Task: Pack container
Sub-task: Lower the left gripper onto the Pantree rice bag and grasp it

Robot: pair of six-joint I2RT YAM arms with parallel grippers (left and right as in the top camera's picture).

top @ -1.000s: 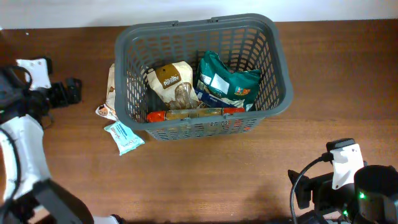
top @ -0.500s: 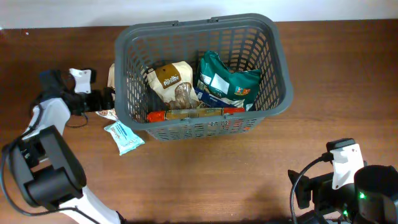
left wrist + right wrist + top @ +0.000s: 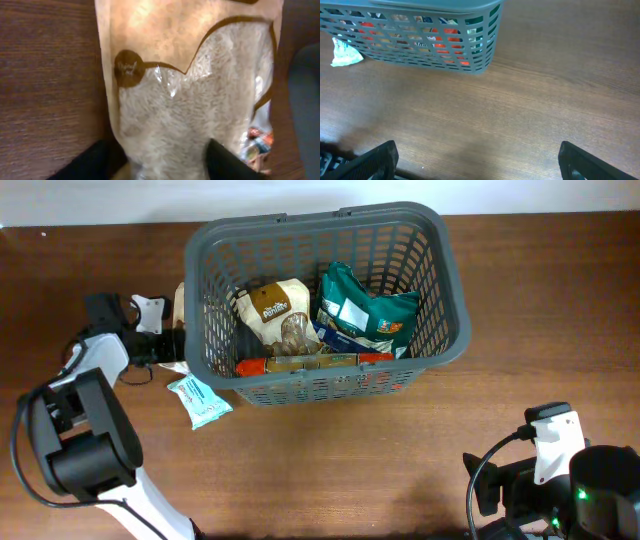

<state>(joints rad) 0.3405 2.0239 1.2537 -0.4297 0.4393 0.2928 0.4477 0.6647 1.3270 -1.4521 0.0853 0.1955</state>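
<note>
Left claw [image 3: 160,160] is seen spread around a rice pouch [image 3: 195,100] on the tabletop [image 3: 300,470], left of the container [image 3: 325,300]. Right claw [image 3: 477,160] is held wide, empty.

One basket [image 3: 452,300], three packets inside, two packets outside on the table [image 3: 300,470].

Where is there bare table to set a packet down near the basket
Free: the wide wood strip between the grey basket and the right gripper, and right of the basket. Crowded: the basket's left side, where the left gripper, the rice bag and a light blue packet cluster.
</note>
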